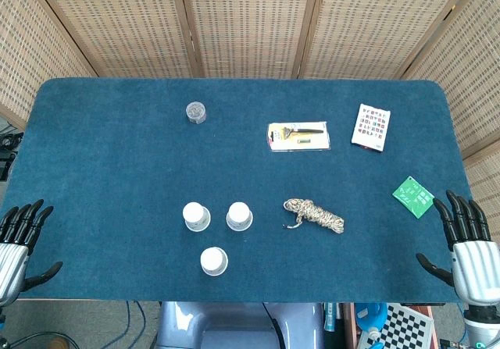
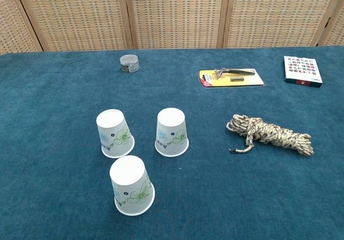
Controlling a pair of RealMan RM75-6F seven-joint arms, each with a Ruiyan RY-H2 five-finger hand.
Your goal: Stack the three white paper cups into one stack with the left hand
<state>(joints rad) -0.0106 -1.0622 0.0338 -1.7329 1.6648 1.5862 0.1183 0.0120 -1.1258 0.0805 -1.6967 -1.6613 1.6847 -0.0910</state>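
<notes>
You are not stacking yet: three cups (image 2: 131,186) sitting apart near the table's (image 1: 94,154) front edge, left hand (image 1: 17,243) idling, fingers (image 1: 27,216) wide, empty

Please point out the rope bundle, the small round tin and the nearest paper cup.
rope bundle (image 2: 271,135), chest view, middle of coil
small round tin (image 2: 129,63), chest view, side wall
nearest paper cup (image 2: 131,186), chest view, side wall

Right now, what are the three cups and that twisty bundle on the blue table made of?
The three cups look like white paper with a matte finish and printed green and blue flowers; they stand upside down. The bundle looks like braided rope, beige with dark flecks, probably fibre or cord. The table seems covered in fuzzy blue cloth, like felt or carpet.
</notes>
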